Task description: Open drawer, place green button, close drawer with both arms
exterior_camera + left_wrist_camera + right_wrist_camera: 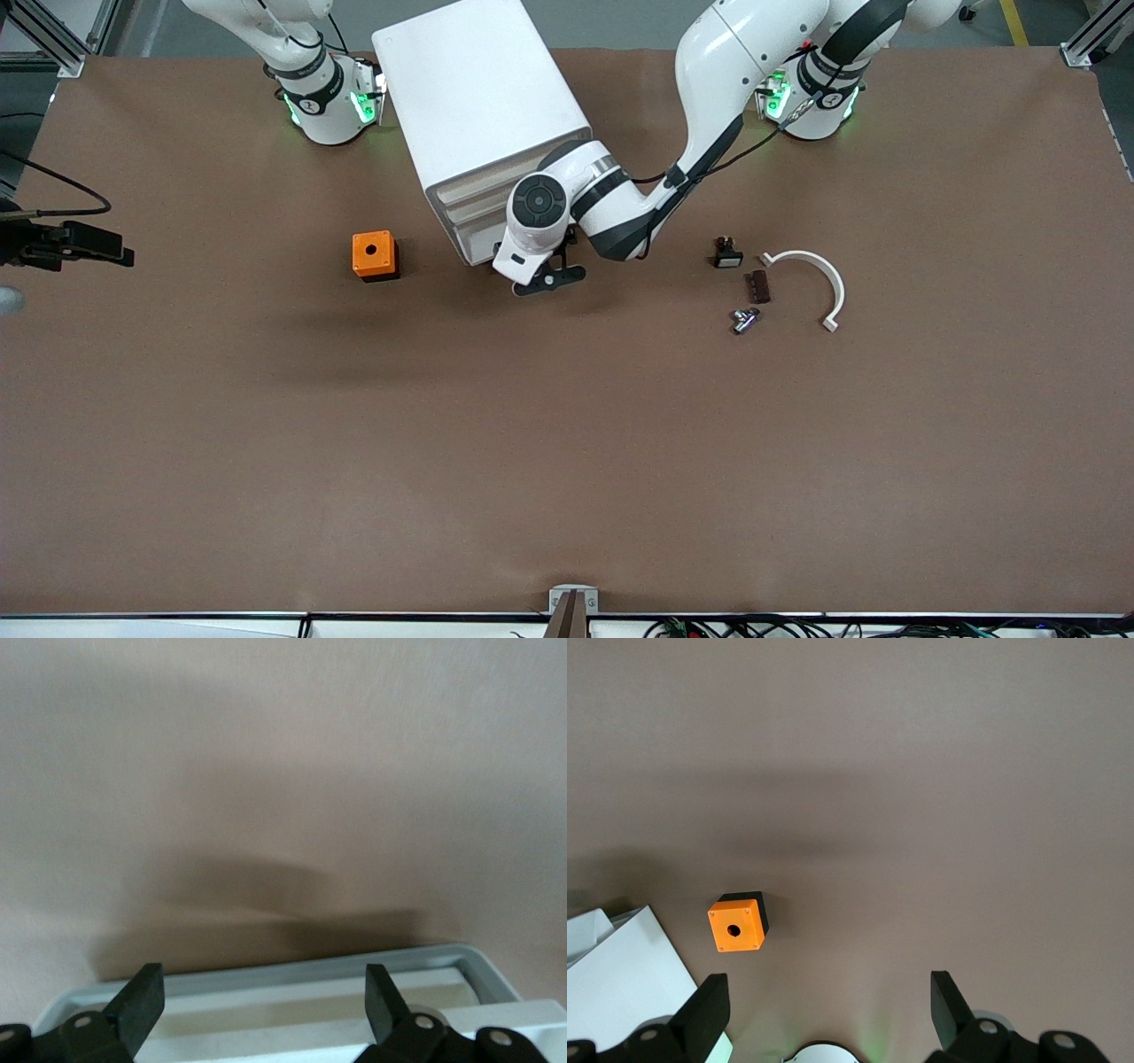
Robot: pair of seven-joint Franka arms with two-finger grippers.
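The white cabinet stands between the arm bases, its drawer fronts facing the front camera. My left gripper is low at the bottom drawer's front. In the left wrist view the left gripper is open, and a white drawer rim lies between its fingers, which are not closed on it. A tiny greyish-blue button lies on the table toward the left arm's end; its green cap does not show clearly. My right gripper is open and empty, high over the table by its own base, at the left edge of the front view.
An orange cube with a hole sits beside the cabinet toward the right arm's end, also in the right wrist view. Near the button lie a black button with a white face, a small brown piece and a white curved bracket.
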